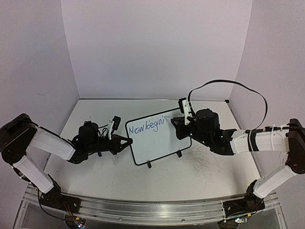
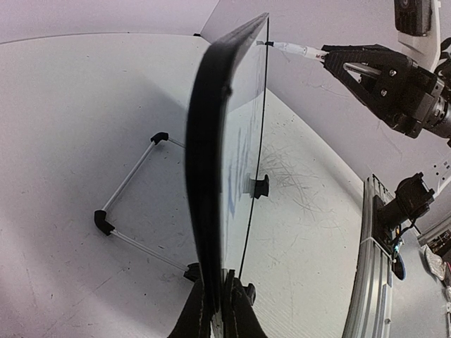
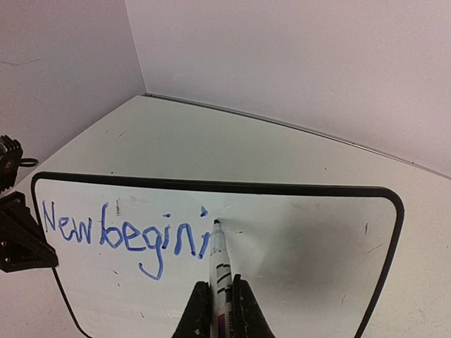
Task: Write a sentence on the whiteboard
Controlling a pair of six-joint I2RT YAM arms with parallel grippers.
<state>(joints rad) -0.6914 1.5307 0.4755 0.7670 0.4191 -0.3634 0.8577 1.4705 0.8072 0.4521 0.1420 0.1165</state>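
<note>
Rail (image 1: 143,210) runs along the near edge of the surface (image 1: 119,183), and we count two arms rising from it, one at each end.

Further in come two hands. The left hand (image 1: 126,142) is closed on the left edge of the whiteboard (image 1: 159,143), and its own view shows the fingers (image 2: 201,313) pinching the black frame from both sides. The right hand (image 3: 217,299) is clamped around one marker (image 3: 218,260). As far as we can tell, the marker tip rests on the white face, just right of the last blue letter.

The whiteboard, the only one here, stands near the middle of the surface. It leans back on two black feet (image 1: 149,164) and one wire stand (image 2: 127,184) behind it.

On it the sentence (image 3: 127,236) runs in a single blue line that reads "New begini", which gives one whole word and one part word. We judge the task to be partway through. The left half of the board carries writing and the right half is blank. The second word needs finishing, and whatever follows it has not yet been written.

Grey scribbles (image 1: 205,162) mark the surface to the right of the board. Beyond everything stands one plain back wall (image 1: 152,47).
</note>
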